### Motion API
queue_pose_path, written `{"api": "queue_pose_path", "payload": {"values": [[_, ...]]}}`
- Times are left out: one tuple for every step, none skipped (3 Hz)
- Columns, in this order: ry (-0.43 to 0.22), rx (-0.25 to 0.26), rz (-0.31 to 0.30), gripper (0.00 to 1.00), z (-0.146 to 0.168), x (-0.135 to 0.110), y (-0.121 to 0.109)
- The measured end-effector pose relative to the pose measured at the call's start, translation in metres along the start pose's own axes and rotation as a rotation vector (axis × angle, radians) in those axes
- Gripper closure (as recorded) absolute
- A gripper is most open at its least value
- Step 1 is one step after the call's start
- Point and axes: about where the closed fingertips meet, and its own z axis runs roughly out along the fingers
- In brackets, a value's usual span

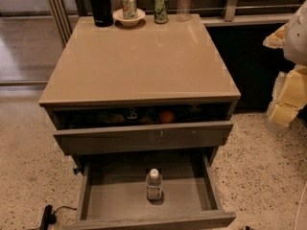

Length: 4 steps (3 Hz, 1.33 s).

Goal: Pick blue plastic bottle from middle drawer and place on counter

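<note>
The blue plastic bottle point(154, 184), clear with a white cap and a pale label, stands upright on the floor of the open middle drawer point(105, 200), near its centre. The counter point(144, 61) is the glossy tan top of the cabinet above it. My gripper point(288, 92), white and yellow, hangs at the far right edge of the view. It is beside the cabinet above counter height, well to the right of and above the bottle, and holds nothing that I can see.
At the counter's back edge stand a black flask point(100, 5), a can in a white bowl point(128, 9), another can point(160, 7) and a ribbed clear bottle point(183, 3). The upper drawer point(144, 137) is partly open with oranges and cans inside. A black cable point(48, 215) lies on the speckled floor at left.
</note>
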Motion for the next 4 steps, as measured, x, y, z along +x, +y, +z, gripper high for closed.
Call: {"api": "queue_pose_path", "payload": {"values": [[0.0, 0.0, 0.0, 0.0, 0.0, 0.0, 0.0], [-0.023, -0.011, 0.015, 0.0, 0.013, 0.0, 0.007], [-0.075, -0.018, 0.054, 0.0, 0.04, -0.003, 0.022], [-0.112, -0.012, 0.089, 0.0, 0.062, -0.006, 0.03]]}}
